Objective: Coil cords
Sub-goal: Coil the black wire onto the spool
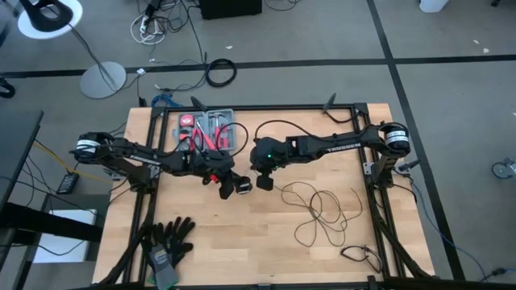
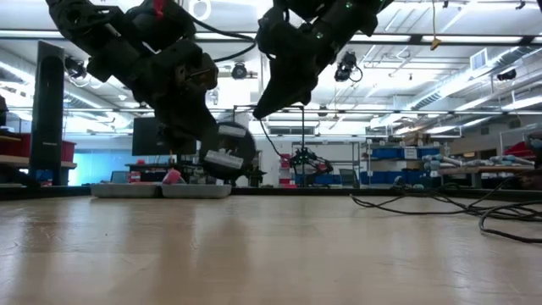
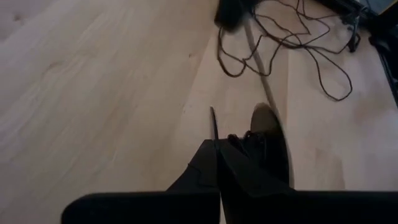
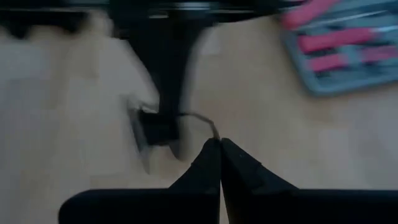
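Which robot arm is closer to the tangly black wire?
The right arm. Its right gripper hangs just beside the cords, which lie in loose loops on the table. The left gripper is one step farther away.

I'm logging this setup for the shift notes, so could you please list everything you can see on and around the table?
cords: one tangle, black, loose loops on the table's right half
tool tray: one, grey with red-handled tools, far edge of the table, left of centre
gloves: one pair, black, near-left corner of the table
small cable: one, black, near-right corner of the table
table: one, light wood
floor lamp: one, white, on the floor beyond the table's left
left gripper: one, dark, above the table's centre, fingers shut
right gripper: one, dark, beside the left gripper, fingers shut
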